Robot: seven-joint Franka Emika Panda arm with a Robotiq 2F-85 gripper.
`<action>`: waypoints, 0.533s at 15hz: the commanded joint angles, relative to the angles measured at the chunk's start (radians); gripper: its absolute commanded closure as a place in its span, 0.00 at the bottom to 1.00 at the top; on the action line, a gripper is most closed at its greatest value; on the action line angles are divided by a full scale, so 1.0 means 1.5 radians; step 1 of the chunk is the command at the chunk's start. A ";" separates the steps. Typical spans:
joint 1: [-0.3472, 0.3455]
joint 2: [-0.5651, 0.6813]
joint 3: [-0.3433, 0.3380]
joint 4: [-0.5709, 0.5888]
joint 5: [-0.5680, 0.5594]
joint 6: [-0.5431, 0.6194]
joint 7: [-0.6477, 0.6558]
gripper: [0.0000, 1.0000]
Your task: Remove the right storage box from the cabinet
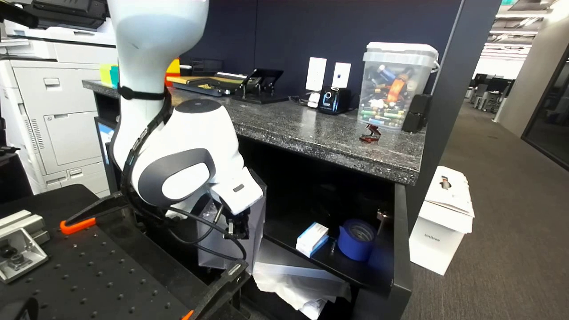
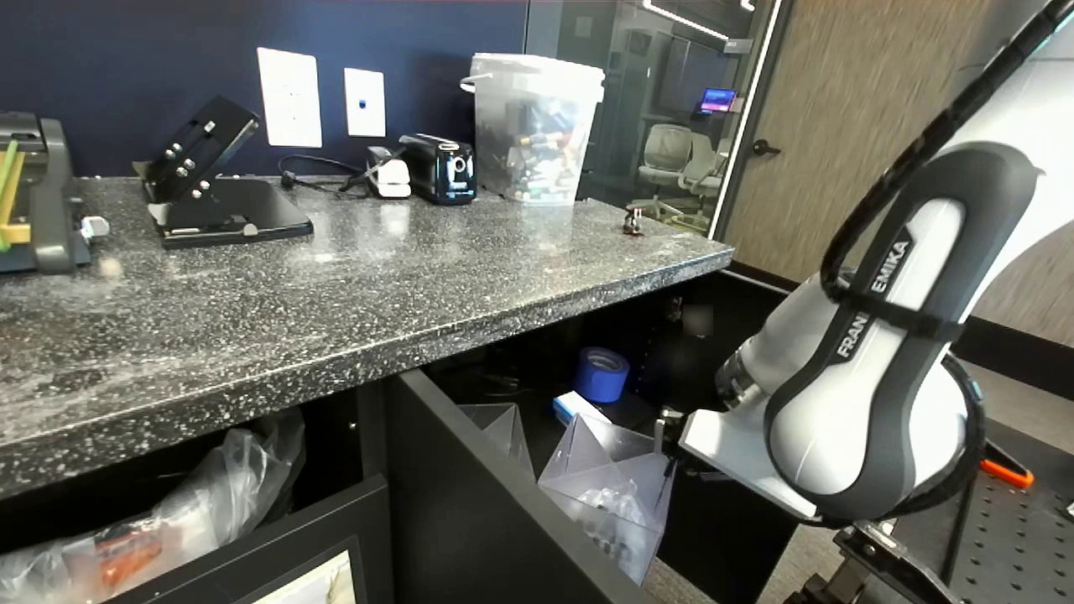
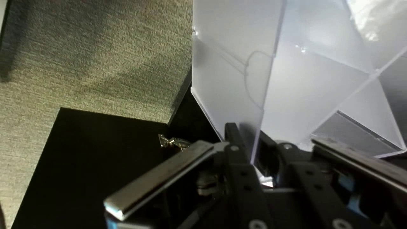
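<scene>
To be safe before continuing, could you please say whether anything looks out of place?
Yes: crumpled, whitish translucent plastic film sprawls below the front edge of the flat dark shelf in the boxy black cabinet. Its loose folds look untidy, though it may be packing.

The speckled cabinet top (image 2: 377,285) carries a clear tub (image 2: 537,130); just beside the tub stands a black gadget (image 2: 447,170), in front of it a small dark-red object (image 1: 372,132), well apart from it a black stand (image 2: 220,210).
</scene>
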 commanded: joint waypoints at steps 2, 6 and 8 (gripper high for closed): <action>-0.191 -0.146 0.151 -0.182 -0.071 0.086 -0.047 0.97; -0.335 -0.253 0.264 -0.289 -0.132 0.044 -0.044 0.97; -0.406 -0.306 0.326 -0.336 -0.166 0.022 -0.031 0.97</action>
